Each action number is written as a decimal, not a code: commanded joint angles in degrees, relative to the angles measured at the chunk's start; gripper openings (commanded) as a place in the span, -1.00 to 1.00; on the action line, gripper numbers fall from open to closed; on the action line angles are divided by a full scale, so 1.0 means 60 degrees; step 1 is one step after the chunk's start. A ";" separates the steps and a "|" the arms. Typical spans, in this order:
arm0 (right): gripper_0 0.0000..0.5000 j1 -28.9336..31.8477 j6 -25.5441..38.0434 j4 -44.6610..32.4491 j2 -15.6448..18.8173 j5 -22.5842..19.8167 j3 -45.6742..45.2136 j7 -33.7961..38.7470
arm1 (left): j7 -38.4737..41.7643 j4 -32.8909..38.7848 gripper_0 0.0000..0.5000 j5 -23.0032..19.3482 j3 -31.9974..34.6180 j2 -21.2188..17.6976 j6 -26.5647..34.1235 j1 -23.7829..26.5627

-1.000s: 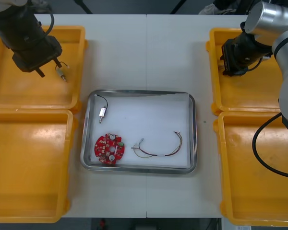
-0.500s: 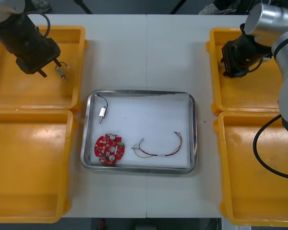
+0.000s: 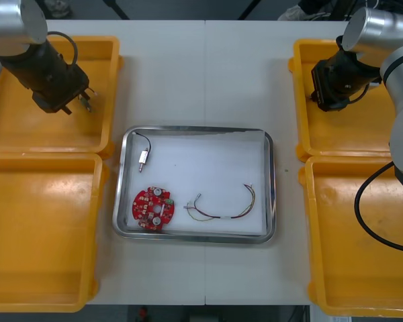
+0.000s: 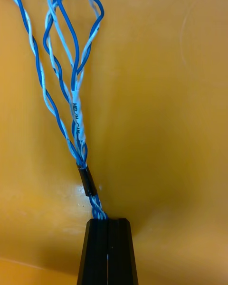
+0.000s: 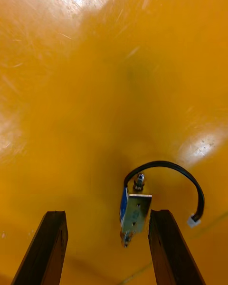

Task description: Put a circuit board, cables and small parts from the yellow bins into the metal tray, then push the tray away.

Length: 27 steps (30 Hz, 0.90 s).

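My right gripper point(image 4: 108, 224) is shut on the end of a twisted blue and white cable point(image 4: 76, 109) lying on the floor of the far right yellow bin point(image 3: 352, 134). In the front view the right gripper point(image 3: 320, 100) is low in that bin. My left gripper point(image 5: 108, 213) is open in the far left yellow bin point(image 3: 27, 127), with a small metal part on a black cable point(image 5: 135, 211) lying between its fingers. In the front view the left gripper point(image 3: 76, 104) stands by the bin's right wall. The metal tray point(image 3: 271, 174) holds a round red circuit board point(image 3: 153, 208), a red and yellow cable point(image 3: 221, 209) and a black cable with a metal part point(image 3: 143, 151).
Two more yellow bins sit nearer me, one at the left point(image 3: 40, 235) and one at the right point(image 3: 363, 241). Bare table runs beyond the tray's far rim, between the two far bins.
The right gripper has shut on the blue and white cable's end. The left gripper has shifted slightly over the small metal part, still open.
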<state>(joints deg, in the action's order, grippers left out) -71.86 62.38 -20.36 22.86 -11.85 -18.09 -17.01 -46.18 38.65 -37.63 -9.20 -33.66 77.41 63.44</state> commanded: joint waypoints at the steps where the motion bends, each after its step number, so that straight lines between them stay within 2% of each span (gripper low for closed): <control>1: -1.00 0.0434 0.0736 -0.0576 0.0219 0.0203 0.0217 0.0286 | -0.0609 -0.0245 1.00 -0.0158 -0.0430 0.0279 -0.0582 0.0560; 5: -1.00 0.0420 0.1571 -0.1309 0.0307 0.0277 0.0217 0.0228 | -0.0609 -0.0304 1.00 -0.0173 -0.0488 0.0352 -0.0728 0.0560; 6: -1.00 0.0420 0.2054 -0.1734 0.0366 0.0306 0.0202 0.0228 | -0.0609 -0.0333 1.00 -0.0173 -0.0576 0.0381 -0.0772 0.0546; 7: -1.00 0.0420 0.2054 -0.1734 0.0366 0.0306 0.0202 0.0228 | -0.0609 -0.0333 1.00 -0.0173 -0.0576 0.0381 -0.0772 0.0546; 9: -1.00 0.0420 0.2860 -0.2451 0.0453 0.0379 0.0202 0.0169 | -0.0624 -0.0333 1.00 -0.0173 -0.0649 0.0381 -0.0889 0.0472; 10: -1.00 0.0420 0.2860 -0.2451 0.0453 0.0379 0.0202 0.0169 | -0.0624 -0.0333 1.00 -0.0173 -0.0649 0.0381 -0.0889 0.0472; 11: -1.00 0.0420 0.3358 -0.2832 0.0497 0.0408 0.0202 0.0125 | -0.0653 -0.0333 0.40 -0.0173 -0.0708 0.0381 -0.0948 0.0414; 13: -1.00 0.0420 0.3812 -0.3140 0.0571 0.0438 0.0217 0.0067 | -0.0697 -0.0333 -0.54 -0.0188 -0.0810 0.0381 -0.0992 0.0399; 14: -1.00 0.0420 0.4032 -0.3316 0.0615 0.0438 0.0217 0.0008 | -0.0726 -0.0333 -0.92 -0.0188 -0.0869 0.0381 -0.0992 0.0399; 15: -1.00 0.0434 0.4149 -0.3403 0.0629 0.0438 0.0217 -0.0021 | -0.0726 -0.0333 -0.99 -0.0188 -0.0884 0.0381 -0.0992 0.0399; 22: -1.00 0.0551 0.5365 -0.4575 0.0761 0.0408 0.0202 -0.0358 | -0.0755 -0.0304 -1.00 -0.0261 -0.0825 0.0308 -0.0845 0.0399; 27: -1.00 0.0976 0.6537 -0.6084 0.0805 0.0262 0.0129 -0.0695 | -0.0843 0.0048 -1.00 -0.0217 -0.0503 0.0103 -0.0171 0.0399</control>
<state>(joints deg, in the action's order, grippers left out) -67.71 98.90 -51.01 25.27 -9.80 -18.09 -18.39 -46.23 36.60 -38.39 -13.20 -32.08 73.58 63.78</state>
